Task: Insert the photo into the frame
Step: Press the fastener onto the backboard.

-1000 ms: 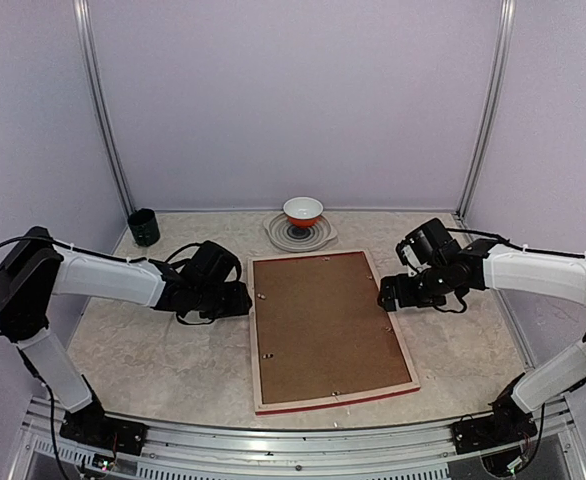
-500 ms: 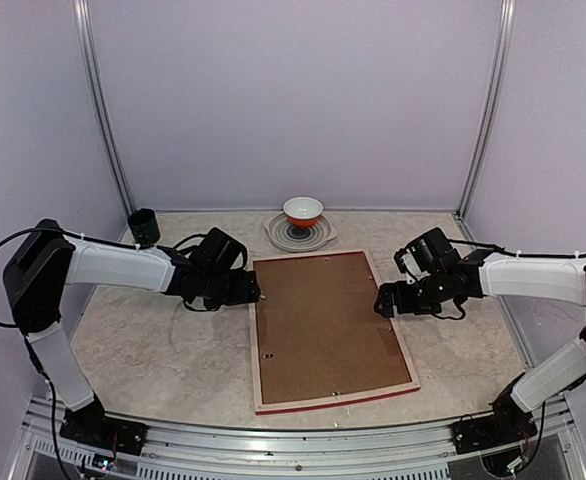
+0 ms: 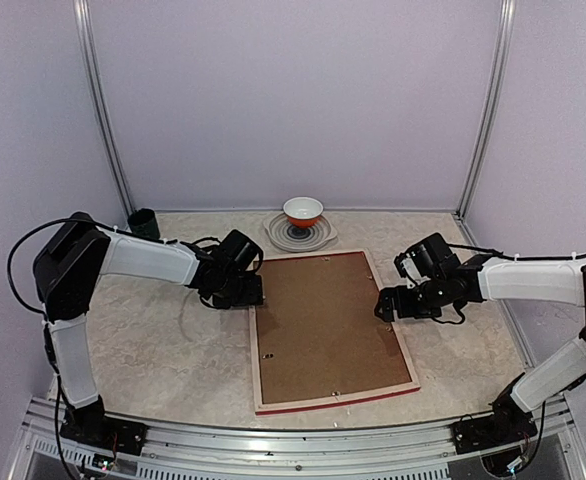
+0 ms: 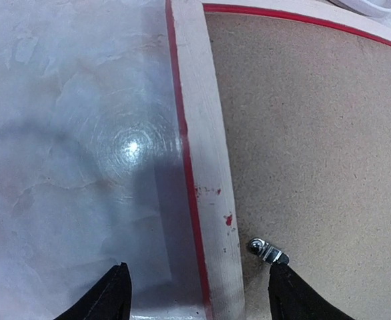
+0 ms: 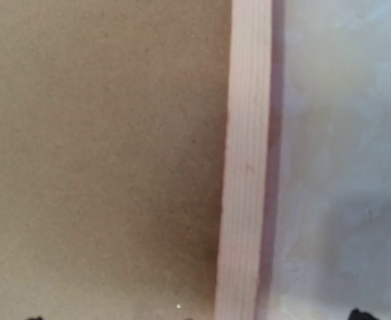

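Moved: my left gripper (image 3: 251,296), now at the left rail of the large red-fronted, pale-wood picture frame (image 3: 256,370), which lies face down mid-table. It and my right gripper (image 3: 383,305): jaws spread, empty. Brown fibreboard backing board (image 3: 323,320) in place; photo unseen; loading apparently all remains.

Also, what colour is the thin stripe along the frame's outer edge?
Red, edging the frame; clearest in the left wrist view.

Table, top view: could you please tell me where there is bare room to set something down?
Widest bare tabletop: left of the frame, nearer than the left arm. Also right of the frame, nearer than the right arm, and the far right corner beside the plate. Crowded: the left gripper and right gripper at the frame's sides.
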You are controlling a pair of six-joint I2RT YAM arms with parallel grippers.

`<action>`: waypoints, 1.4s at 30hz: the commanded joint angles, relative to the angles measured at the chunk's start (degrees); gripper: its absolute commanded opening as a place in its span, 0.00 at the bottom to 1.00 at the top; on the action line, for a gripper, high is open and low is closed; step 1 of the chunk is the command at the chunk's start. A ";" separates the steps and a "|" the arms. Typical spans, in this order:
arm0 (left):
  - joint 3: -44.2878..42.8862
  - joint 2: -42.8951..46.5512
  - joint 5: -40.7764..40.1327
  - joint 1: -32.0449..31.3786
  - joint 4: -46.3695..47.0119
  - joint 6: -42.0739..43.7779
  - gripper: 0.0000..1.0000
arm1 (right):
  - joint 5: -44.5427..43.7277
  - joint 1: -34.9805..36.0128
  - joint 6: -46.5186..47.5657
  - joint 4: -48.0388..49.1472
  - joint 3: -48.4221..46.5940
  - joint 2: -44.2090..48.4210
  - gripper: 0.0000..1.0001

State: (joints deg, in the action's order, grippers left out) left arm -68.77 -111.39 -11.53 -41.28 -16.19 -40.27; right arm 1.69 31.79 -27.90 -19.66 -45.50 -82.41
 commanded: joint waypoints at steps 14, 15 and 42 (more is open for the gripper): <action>-2.97 -2.29 -0.80 -0.06 -0.54 0.24 0.70 | -0.73 -0.41 1.18 1.55 1.93 -0.07 0.99; -2.91 -2.41 -0.70 -0.02 -0.45 0.13 0.70 | -0.73 -0.41 1.18 1.55 1.99 -0.22 0.99; -0.43 -4.33 -0.10 -0.03 1.01 -0.29 0.60 | 0.21 -0.41 1.11 1.99 1.73 -1.18 0.96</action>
State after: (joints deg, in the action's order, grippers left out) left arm -70.76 -114.24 -11.57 -41.28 -14.09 -40.45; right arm 1.72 31.79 -26.89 -18.48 -44.12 -83.48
